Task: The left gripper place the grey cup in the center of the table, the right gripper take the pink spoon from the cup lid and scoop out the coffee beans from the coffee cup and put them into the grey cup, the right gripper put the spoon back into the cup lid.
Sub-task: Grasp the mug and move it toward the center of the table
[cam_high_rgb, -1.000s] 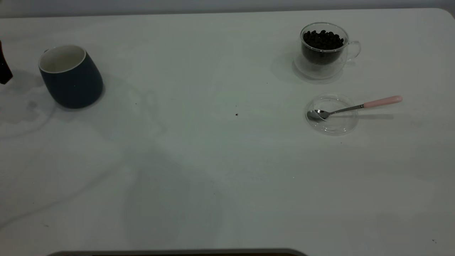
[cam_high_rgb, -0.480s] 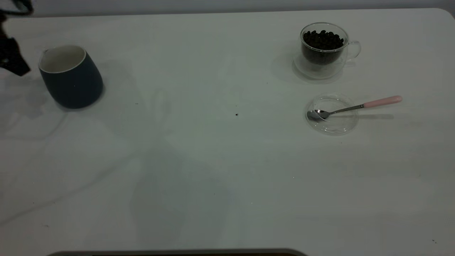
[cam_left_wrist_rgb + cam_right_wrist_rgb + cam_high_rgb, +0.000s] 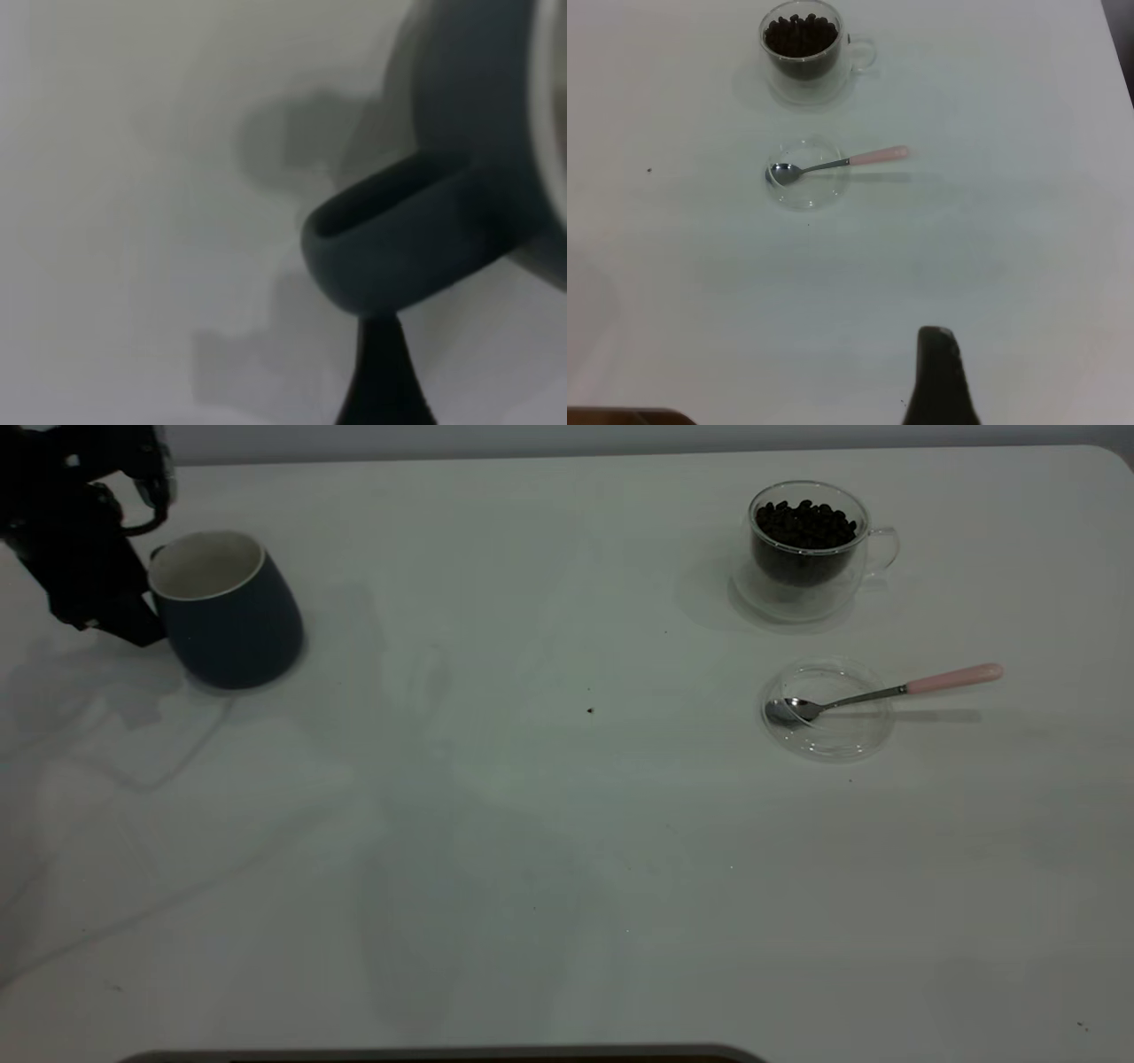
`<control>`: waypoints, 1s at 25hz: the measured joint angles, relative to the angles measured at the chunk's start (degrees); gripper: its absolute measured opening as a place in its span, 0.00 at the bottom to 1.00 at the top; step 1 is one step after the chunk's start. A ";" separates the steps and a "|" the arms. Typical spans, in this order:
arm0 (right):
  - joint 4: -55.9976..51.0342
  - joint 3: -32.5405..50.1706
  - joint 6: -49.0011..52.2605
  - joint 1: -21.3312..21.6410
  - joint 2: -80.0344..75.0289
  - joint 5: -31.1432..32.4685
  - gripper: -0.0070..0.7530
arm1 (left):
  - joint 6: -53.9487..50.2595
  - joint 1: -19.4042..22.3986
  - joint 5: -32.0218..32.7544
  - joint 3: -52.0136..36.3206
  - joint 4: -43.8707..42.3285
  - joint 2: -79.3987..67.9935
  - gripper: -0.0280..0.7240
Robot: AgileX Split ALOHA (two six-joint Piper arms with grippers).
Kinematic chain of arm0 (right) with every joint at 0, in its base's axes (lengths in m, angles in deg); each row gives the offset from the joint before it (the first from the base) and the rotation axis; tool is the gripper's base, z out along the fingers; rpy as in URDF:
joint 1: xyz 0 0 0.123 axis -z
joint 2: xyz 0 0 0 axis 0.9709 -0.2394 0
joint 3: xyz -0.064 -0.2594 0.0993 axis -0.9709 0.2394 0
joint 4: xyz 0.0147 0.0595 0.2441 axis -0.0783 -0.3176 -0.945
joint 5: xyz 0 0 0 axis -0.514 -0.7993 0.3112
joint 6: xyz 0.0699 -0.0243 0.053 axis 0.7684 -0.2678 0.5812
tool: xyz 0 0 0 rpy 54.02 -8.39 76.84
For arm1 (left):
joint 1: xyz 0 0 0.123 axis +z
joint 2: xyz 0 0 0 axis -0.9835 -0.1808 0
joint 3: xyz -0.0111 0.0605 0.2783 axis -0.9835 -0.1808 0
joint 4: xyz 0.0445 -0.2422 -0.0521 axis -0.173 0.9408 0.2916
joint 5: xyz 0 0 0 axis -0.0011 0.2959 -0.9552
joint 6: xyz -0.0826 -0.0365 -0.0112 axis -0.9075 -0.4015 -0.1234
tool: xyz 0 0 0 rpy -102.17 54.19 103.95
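Note:
The grey cup (image 3: 232, 624) stands at the far left of the table (image 3: 532, 850). My left gripper (image 3: 142, 624) is right against the side of the cup that carries the handle. The left wrist view shows the cup's loop handle (image 3: 399, 257) touching the gripper's tip (image 3: 379, 341). The coffee cup (image 3: 804, 549) holds the coffee beans (image 3: 804, 522) at the far right. In front of it the pink spoon (image 3: 886, 691) lies with its bowl in the cup lid (image 3: 828, 735) and its handle pointing right. The right gripper (image 3: 943, 372) hangs well short of the spoon (image 3: 842, 162).
A few dark specks (image 3: 590, 710) lie near the table's middle. A dark grey edge (image 3: 443, 1054) runs along the table's near side. The coffee cup (image 3: 802, 44) and lid (image 3: 806, 186) also show in the right wrist view.
My left gripper has come in from the left edge to the grey cup's handle. The cup has shifted right and slightly toward the far side. The right side is unchanged.

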 joint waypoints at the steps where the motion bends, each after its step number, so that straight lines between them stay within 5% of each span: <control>1: 0.00 0.00 0.00 0.00 0.00 0.00 0.79 | 0.67 -0.44 -0.21 0.04 0.60 0.00 0.82; 25: 0.00 0.00 0.00 0.00 0.00 0.00 0.79 | 1.70 -16.85 -5.10 2.29 8.59 -2.29 0.82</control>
